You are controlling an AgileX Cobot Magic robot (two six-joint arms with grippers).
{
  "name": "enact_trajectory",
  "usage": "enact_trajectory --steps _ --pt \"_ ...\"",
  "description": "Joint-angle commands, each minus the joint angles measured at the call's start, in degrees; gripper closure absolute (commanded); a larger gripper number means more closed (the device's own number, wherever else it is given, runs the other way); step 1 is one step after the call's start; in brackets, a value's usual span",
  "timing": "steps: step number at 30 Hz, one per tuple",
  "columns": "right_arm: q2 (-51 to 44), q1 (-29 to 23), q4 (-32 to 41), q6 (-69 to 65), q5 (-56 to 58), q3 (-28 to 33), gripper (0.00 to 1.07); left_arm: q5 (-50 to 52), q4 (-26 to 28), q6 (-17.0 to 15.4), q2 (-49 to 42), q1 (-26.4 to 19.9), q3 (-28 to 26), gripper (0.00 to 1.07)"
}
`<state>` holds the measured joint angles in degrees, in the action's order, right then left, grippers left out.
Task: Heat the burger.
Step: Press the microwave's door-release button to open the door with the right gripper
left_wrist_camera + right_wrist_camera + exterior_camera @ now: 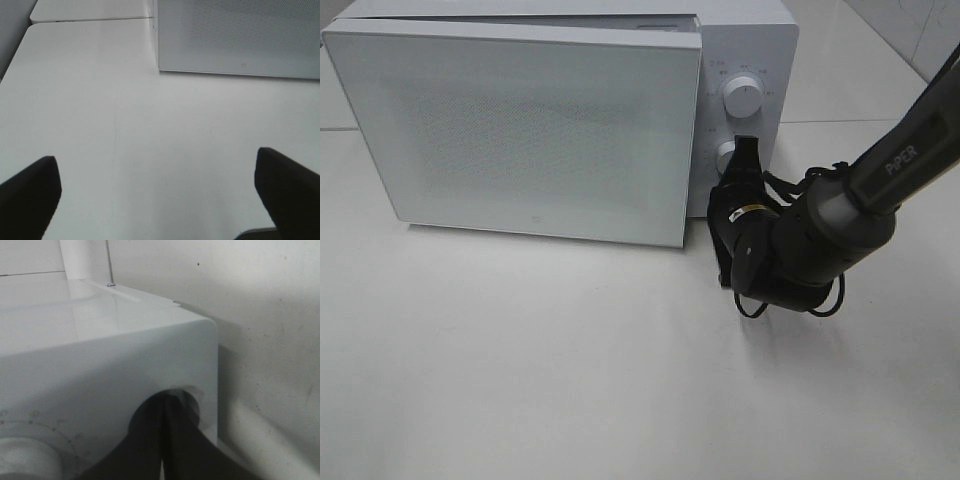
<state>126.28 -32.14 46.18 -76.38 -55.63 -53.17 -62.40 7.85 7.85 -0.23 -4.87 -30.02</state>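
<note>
The burger shows in no view (where it is, I cannot tell). The black right gripper, clenched, tips at the round lower knob of the boxy white dotted-door microwave. The left gripper gapes over the smooth white table.

Tabletop near the microwave: open across left and centre, free passage. Far side blocked by the microwave, its door across the cavity front. Right arm crosses the right side, right gripper covering the lower knob; upper knob unobstructed
</note>
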Motion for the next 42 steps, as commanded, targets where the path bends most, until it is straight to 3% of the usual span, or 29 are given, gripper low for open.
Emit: enact_trajectory --steps 1,11,25,33,39,42 --pt "1.49 2.12 -4.07 -1.43 -13.87 -6.47 1.07 0.74 0.40 -0.34 -0.29 0.23 0.17 0.09" --pt "0.80 2.12 -4.76 -1.32 -10.94 -6.53 1.07 0.74 0.40 -0.34 -0.29 0.23 0.17 0.09" --pt "-5.10 1.95 -3.61 1.60 0.86 -0.06 1.07 0.74 0.40 -0.34 -0.29 0.23 0.17 0.09" --pt "-10.83 1.95 -1.55 10.49 14.27 4.98 1.07 0.74 0.40 -0.34 -0.29 0.23 0.17 0.09" --pt "-12.89 1.95 -1.60 14.32 18.28 6.53 1.07 0.74 0.40 -0.34 -0.29 0.23 0.17 0.09" --pt "-16.39 1.95 -1.72 22.69 23.49 9.00 1.07 0.74 0.40 -0.34 -0.29 0.23 0.17 0.09"
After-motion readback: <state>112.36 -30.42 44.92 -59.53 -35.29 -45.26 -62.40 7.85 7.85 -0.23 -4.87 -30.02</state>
